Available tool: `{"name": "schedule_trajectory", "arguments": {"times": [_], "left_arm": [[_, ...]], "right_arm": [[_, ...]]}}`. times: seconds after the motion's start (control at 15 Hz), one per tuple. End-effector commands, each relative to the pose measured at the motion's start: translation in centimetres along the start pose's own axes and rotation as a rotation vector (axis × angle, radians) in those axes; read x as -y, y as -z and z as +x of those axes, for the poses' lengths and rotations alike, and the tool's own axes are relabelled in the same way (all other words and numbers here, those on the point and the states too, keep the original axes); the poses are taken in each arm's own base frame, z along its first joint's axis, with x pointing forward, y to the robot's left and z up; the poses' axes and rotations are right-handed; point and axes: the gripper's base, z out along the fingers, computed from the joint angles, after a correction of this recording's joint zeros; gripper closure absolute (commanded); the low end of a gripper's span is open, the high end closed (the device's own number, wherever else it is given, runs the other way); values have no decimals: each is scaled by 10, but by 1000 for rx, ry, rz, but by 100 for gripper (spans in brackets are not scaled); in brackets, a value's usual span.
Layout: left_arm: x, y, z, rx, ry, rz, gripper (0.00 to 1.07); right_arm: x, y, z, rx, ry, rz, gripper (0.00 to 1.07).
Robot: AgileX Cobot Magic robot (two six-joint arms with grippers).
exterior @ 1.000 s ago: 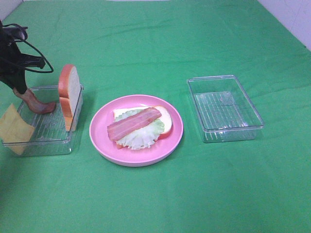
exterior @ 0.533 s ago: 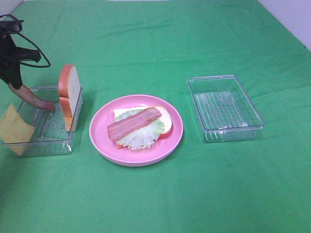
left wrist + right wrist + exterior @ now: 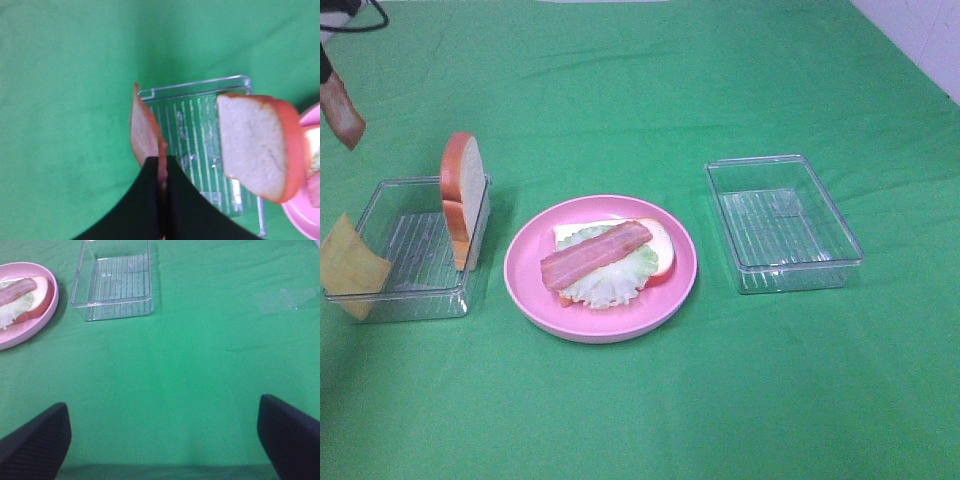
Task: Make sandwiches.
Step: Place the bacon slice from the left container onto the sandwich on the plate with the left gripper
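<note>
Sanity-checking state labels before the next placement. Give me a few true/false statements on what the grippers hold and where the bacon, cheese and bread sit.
1. The left gripper is shut on a bacon strip. True.
2. The right gripper is shut too. False: it is open, holding nothing.
3. On the pink plate, a second bacon strip tops the lettuce. True.
4. The cheese square lies on that plate. False: it hangs over the left tray at its outer edge.
5. The upright bread slice stands in the left tray. True.

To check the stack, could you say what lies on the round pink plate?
White crusted bread slice, pale green lettuce over it, reddish-brown bacon strip topmost; whatever lettuce covers is hidden.
</note>
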Motion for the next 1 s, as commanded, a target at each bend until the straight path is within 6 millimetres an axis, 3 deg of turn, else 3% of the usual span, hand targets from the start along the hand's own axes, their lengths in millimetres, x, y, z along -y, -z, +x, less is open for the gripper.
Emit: {"name": "schedule_trajectory", "arguments": {"times": [0.07, 0.27, 0.47, 0.8, 1.0], "left_arm": [[19, 45, -1, 51, -29, 125, 107], [57, 88, -13, 188, -95, 295, 107], [113, 103, -9, 223, -202, 416, 107], [203, 100, 20, 164, -388, 528, 107], [239, 75, 34, 74, -452, 555, 107]], "right_arm": [[0, 3, 2, 42, 4, 4, 11], [0, 3, 2, 42, 4, 4, 11], [0, 3, 2, 42, 4, 4, 11], [0, 3, 2, 42, 4, 4, 11], [0, 3, 2, 42, 4, 4, 11]]}}
